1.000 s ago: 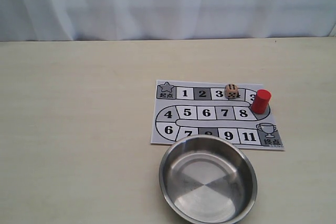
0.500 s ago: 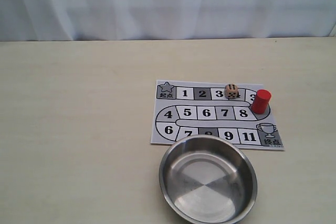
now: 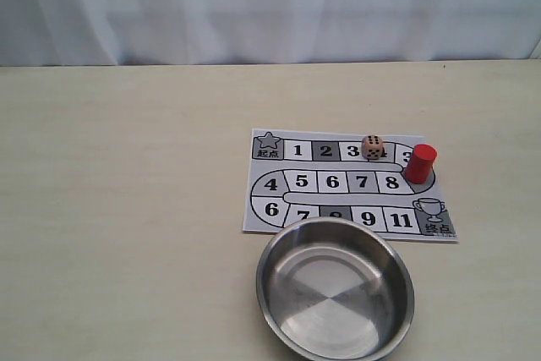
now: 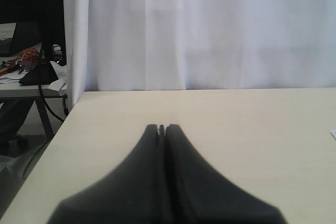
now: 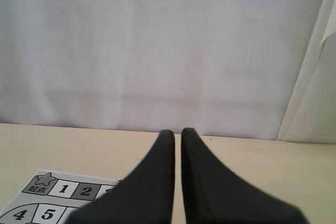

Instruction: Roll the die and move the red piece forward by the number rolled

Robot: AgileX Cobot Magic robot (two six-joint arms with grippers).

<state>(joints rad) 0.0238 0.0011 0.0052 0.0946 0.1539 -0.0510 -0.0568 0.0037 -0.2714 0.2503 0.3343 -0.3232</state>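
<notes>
This looks like a robotics lab or test bay rather than a home. A plain cream worktop (image 3: pixel 127 209) is screened off behind by a hung white curtain (image 3: pixel 270 6) that serves as a bare backdrop. In the left wrist view, past the curtain's edge, a dim room opens up, with a cluttered desk (image 4: pixel 26 88) carrying tangled coloured cables (image 4: pixel 23 56) and dark equipment (image 4: pixel 39 74).

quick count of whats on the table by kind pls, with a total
die: 1
red piece: 1
numbered game board: 1
metal bowl: 1
total: 4
</notes>
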